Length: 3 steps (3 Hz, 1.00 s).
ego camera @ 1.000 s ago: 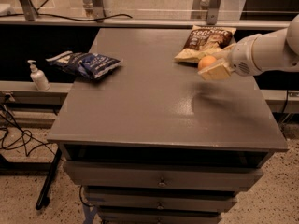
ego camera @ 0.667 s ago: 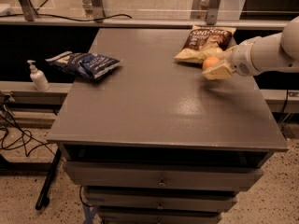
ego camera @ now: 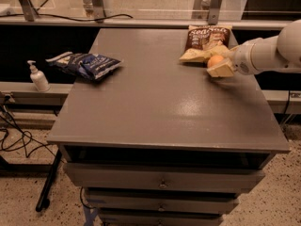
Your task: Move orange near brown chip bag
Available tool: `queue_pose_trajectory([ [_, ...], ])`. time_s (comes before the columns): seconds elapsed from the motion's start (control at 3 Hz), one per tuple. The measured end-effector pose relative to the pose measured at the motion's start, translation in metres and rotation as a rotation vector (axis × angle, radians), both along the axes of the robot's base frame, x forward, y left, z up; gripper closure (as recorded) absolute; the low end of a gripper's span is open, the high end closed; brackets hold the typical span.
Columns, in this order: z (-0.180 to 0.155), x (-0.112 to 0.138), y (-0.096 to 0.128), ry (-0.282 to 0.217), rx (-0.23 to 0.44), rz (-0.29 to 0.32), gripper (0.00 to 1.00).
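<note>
The orange (ego camera: 215, 60) is small and round and sits between the cream fingers of my gripper (ego camera: 219, 63) at the right of the grey table. The gripper is opening around it low over the table top, right at the lower right edge of the brown chip bag (ego camera: 205, 42). That bag lies flat at the back right of the table, with a dark brown top, white lettering and a pale yellow lower part. My white arm (ego camera: 268, 53) reaches in from the right edge.
A blue and white chip bag (ego camera: 84, 63) lies at the table's left edge. A white pump bottle (ego camera: 38, 77) stands on a lower ledge to the left. Drawers (ego camera: 162, 182) sit under the grey table top (ego camera: 155, 102). Cables lie on the floor at left.
The gripper has carried the orange a little to the right and back, closer to the brown chip bag, and lower toward the table.
</note>
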<state>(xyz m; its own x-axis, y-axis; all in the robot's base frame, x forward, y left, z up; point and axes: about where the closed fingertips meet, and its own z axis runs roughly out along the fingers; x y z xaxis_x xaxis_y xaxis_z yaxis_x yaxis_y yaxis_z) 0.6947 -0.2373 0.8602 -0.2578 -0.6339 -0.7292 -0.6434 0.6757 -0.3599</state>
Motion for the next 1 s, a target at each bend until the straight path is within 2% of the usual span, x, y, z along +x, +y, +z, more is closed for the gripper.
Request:
queue_pose_trajectory([
  [1.0,0.0007,0.0186,-0.0005,-0.021,0.017,-0.014,0.13],
])
